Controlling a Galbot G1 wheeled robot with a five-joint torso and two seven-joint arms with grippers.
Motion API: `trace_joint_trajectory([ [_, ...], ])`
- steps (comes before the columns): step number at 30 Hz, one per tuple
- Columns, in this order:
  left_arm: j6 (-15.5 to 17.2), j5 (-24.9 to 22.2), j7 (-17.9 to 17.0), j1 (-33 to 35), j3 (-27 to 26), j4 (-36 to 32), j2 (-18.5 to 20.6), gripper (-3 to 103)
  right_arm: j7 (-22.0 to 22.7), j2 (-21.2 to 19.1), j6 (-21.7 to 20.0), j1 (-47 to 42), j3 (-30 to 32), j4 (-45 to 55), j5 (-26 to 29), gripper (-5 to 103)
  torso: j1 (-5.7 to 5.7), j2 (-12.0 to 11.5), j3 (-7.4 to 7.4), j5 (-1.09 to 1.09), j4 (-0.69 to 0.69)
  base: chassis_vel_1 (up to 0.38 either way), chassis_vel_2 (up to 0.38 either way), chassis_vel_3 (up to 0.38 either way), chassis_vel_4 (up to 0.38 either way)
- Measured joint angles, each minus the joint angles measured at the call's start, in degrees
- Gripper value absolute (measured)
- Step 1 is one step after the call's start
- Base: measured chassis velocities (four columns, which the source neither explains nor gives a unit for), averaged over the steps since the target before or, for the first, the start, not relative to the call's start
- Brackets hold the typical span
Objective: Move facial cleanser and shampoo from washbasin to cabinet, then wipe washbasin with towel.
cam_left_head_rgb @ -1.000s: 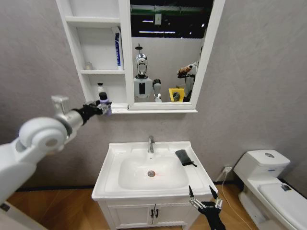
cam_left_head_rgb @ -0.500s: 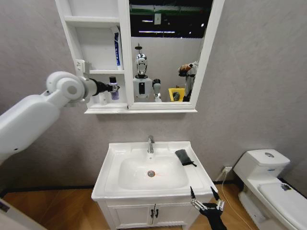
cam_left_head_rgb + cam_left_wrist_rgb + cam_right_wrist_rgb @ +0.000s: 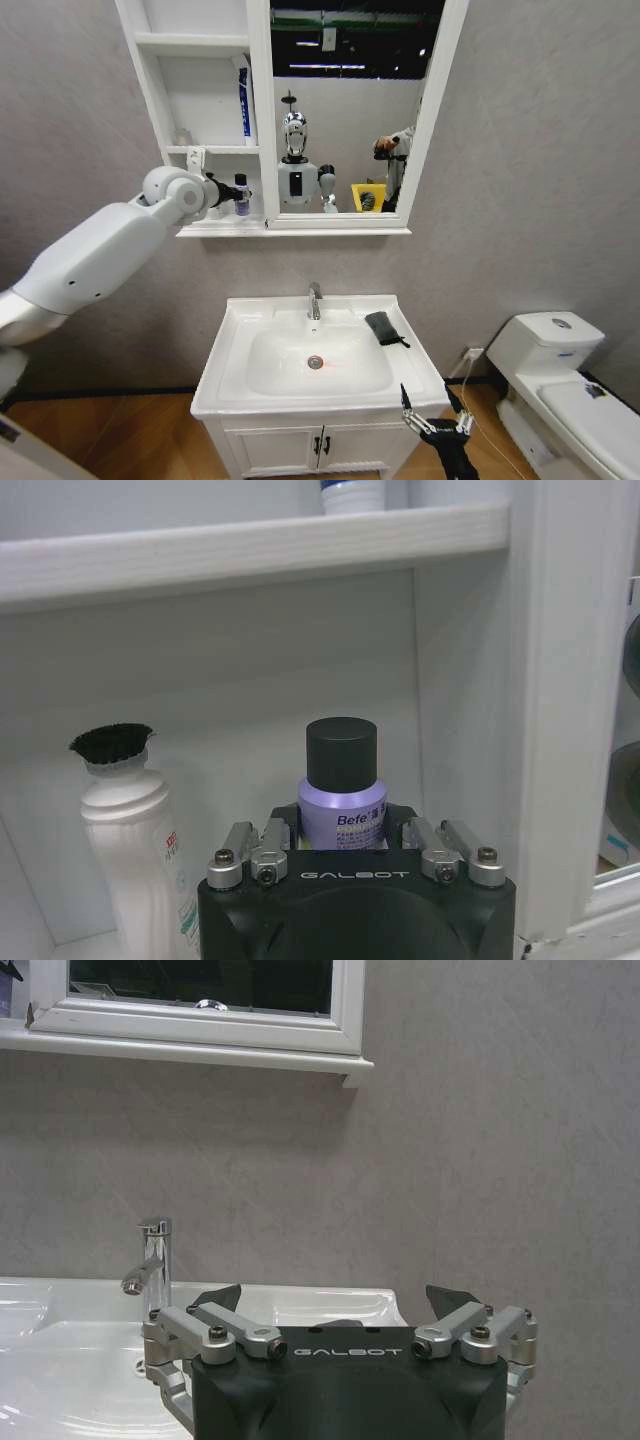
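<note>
My left gripper (image 3: 238, 199) reaches into the bottom shelf of the cabinet (image 3: 200, 150), shut on a small purple bottle (image 3: 241, 194) with a black cap. I cannot tell whether it is the shampoo or the facial cleanser. In the left wrist view my left gripper (image 3: 342, 832) holds the purple bottle (image 3: 341, 755) upright beside a white bottle (image 3: 125, 850). Whether it rests on the shelf is hidden. The dark towel (image 3: 384, 328) lies on the right rim of the washbasin (image 3: 225, 350). My right gripper (image 3: 430, 402) hangs open below the basin's front right corner.
A blue and white tube (image 3: 244, 105) stands on the middle shelf. The mirror (image 3: 350, 110) joins the cabinet on the right. A chrome tap (image 3: 314, 298) rises behind the bowl. A white toilet (image 3: 560, 380) stands at the right, and vanity doors (image 3: 300, 450) are under the basin.
My left arm has carried the purple bottle to the right and deeper into the bottom shelf. My right gripper has barely moved and stays open.
</note>
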Motion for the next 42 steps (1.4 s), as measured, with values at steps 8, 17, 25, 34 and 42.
trace_joint_trajectory([
  [8, -0.74, 0.78, 0.19, 2.12, -1.69, 3.12, -2.41, 44, -0.04, -0.11, -0.05, 0.02, 0.04, -0.51, 0.02, 100, -0.01, 0.01, -0.01, 0.01, 0.0, 0.0, 0.0, 0.0, 0.0],
  [17, -0.85, 0.27, -0.77, 5.93, -4.7, -4.09, 2.85, 84, -0.13, 0.25, -0.04, -0.01, -0.67, -0.75, -0.35, 100, 0.0, 0.0, -0.01, 0.0, 0.01, 0.0, 0.0, 0.0, 0.0],
  [25, -5.06, -0.85, 0.91, 19.97, -15.45, -24.07, 13.32, 100, -0.2, 0.47, -0.1, 0.0, -1.33, -0.88, -0.69, 100, -0.01, 0.0, -0.01, -0.01, 0.0, 0.0, 0.0, 0.0, 0.0],
  [34, -9.06, 16.09, 1.14, 61.96, -40.46, -44.75, 21.88, 100, -0.24, 0.67, -0.08, -0.59, -2.33, -0.26, -1.44, 100, -0.02, 0.01, -0.01, -0.06, 0.04, 0.0, 0.0, 0.0, 0.0],
  [42, -20.62, 36.86, 4.09, 102.45, -65.96, -51.26, 9.62, 100, 0.64, 0.45, -0.23, -1.69, -1.57, 2.95, -3.7, 100, -0.02, 0.02, -0.01, 0.03, -0.01, 0.0, 0.0, 0.0, 0.0],
])
